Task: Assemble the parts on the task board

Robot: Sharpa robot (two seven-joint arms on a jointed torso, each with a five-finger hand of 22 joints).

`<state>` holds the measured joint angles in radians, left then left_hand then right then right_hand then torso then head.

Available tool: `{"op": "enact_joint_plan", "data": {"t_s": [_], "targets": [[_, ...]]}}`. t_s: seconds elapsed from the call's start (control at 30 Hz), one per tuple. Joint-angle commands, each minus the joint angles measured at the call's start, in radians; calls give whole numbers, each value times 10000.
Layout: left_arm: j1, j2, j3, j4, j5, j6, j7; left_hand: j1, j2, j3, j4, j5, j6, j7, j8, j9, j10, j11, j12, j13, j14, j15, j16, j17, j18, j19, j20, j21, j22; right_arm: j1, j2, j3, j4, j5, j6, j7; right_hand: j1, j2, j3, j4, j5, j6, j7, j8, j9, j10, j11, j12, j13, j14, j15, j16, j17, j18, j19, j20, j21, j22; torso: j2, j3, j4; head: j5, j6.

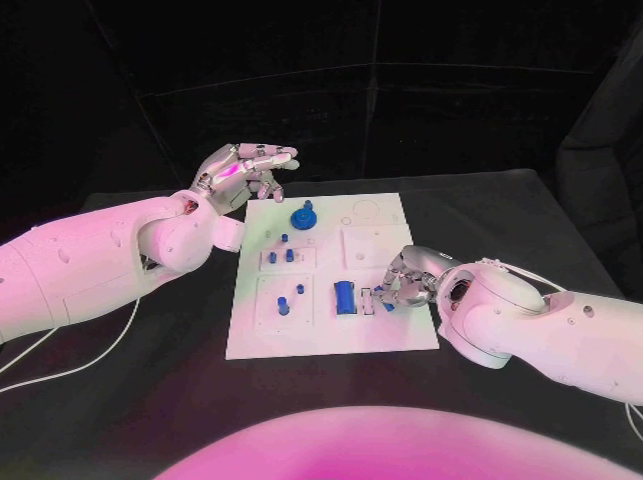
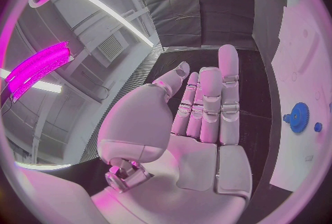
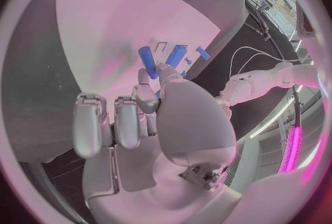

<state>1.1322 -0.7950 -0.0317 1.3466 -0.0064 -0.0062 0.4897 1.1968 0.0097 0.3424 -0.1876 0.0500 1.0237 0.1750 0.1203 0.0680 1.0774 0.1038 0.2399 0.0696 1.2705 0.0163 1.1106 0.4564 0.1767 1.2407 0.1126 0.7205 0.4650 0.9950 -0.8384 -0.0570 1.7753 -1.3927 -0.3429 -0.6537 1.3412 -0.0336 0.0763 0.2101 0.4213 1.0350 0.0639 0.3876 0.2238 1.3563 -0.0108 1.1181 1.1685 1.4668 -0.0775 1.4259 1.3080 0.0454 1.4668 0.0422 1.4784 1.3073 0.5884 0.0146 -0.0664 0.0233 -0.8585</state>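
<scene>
Task board: the white task board (image 1: 328, 320) lies in the middle of the black table (image 1: 537, 220), long side running from 12 to 6 o'clock in my head view.
My left hand: my left hand (image 1: 246, 170) hangs above the table just off the board's 11 o'clock corner. Its fingers are loosely curled and apart, with nothing in them; my left wrist view shows the palm (image 2: 201, 141) bare, fingers straight and side by side.
My right hand: my right hand (image 1: 412, 275) is above the board's 3 o'clock edge. Its fingertips (image 3: 154, 97) are closed on a small blue part (image 1: 388, 305) between thumb and finger; I cannot make out its shape.
Blue gear: a blue gear (image 1: 305, 215) sits on the board toward 12 o'clock, just in front of my left hand; it also shows in my left wrist view (image 2: 299, 118).
Blue bar: one blue bar lies near the board's centre, just at 9 o'clock of my right fingers.
Blue pegs: several small blue pegs (image 1: 281, 252) stand in the board's 9 o'clock half, between the gear and the near edge.
</scene>
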Motion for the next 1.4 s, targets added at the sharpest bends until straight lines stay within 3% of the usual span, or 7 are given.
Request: {"op": "enact_joint_plan", "data": {"t_s": [0.03, 0.37, 0.6, 1.07, 1.13, 1.23, 1.4], "targets": [[15, 9, 6, 20, 17, 148, 8, 61, 55, -38, -6, 41, -18, 40, 60, -9, -68, 21, 66, -12, -62, 2, -64, -10, 63, -49, 22, -55, -11, 16, 145, 5, -91, 433, -45, -33, -121, -24, 49, 22, 77, 123, -12, -47, 9, 89, -29, 72, 23, 611, 5, 70, 303, -160, 324, -58, 59, 1681, 3, 15, -19, 25, -5], [15, 33, 6, 19, 17, 175, -9, 61, 55, -38, -6, 41, -18, 40, 60, -9, -68, 21, 66, -12, -62, 2, -64, -10, 63, -49, 22, -55, -11, 17, 567, 7, -436, 507, -8, -124, -256, -27, 114, 108, 161, 224, -49, -52, 76, 164, -56, 143, 97, 626, -14, 115, 377, -176, 367, -73, 109, 1737, -3, 15, -10, 36, -7], [16, 41, 6, 23, 17, 193, -20, 61, 55, -38, -6, 41, -18, 40, 60, -9, -68, 21, 66, -12, -62, 2, -64, -10, 63, -49, 22, -55, -11, 19, 697, 8, -629, 509, 397, -289, -573, -5, 162, 308, 124, 384, -107, -56, 186, 346, -104, 335, 278, 654, -54, 200, 513, -214, 464, -107, 222, 1862, -7, 10, -15, 54, -34], [17, 50, 6, 38, 17, 228, -53, 61, 55, -38, -6, 41, -18, 40, 60, -9, -68, 21, 66, -12, -62, 2, -64, -10, 63, -49, 22, -55, -11, 20, 814, 8, -722, 285, 628, -455, -832, -41, 193, 422, -34, 556, -173, -57, 314, 517, -162, 528, 488, 667, -105, 250, 593, -255, 569, -158, 346, 1999, -9, 12, -10, 63, -61], [17, 48, 6, 37, 17, 228, -55, 61, 55, -38, -6, 41, -18, 40, 60, -9, -68, 21, 66, -12, -62, 2, -64, -10, 63, -49, 22, -55, -11, 20, 817, 8, -730, 268, 626, -464, -892, -66, 182, 442, -183, 563, -174, -73, 338, 520, -163, 511, 487, 664, -107, 245, 586, -256, 569, -164, 347, 2000, -6, 14, -12, 67, -63], [17, 46, 6, 33, 17, 231, -62, 61, 55, -38, -6, 41, -18, 40, 60, -9, -68, 21, 66, -12, -62, 2, -64, -10, 63, -49, 22, -55, -11, 20, 822, 8, -736, 233, 597, -475, -1168, -130, 52, 572, -886, 586, -150, -113, 405, 531, -140, 483, 498, 661, -91, 244, 588, -258, 573, -162, 350, 2007, -5, 16, -22, 80, -68], [18, 53, 6, 21, 17, 232, -67, 61, 55, -38, -6, 41, -18, 40, 60, -9, -68, 21, 66, -12, -62, 2, -64, -10, 63, -49, 22, -55, -11, 20, 830, 8, -735, 189, 497, -468, -2022, -187, -578, 778, -1498, 621, -120, -171, 509, 545, -106, 459, 530, 655, -59, 234, 579, -258, 573, -130, 349, 2009, -4, 16, -25, 77, -67]]}}
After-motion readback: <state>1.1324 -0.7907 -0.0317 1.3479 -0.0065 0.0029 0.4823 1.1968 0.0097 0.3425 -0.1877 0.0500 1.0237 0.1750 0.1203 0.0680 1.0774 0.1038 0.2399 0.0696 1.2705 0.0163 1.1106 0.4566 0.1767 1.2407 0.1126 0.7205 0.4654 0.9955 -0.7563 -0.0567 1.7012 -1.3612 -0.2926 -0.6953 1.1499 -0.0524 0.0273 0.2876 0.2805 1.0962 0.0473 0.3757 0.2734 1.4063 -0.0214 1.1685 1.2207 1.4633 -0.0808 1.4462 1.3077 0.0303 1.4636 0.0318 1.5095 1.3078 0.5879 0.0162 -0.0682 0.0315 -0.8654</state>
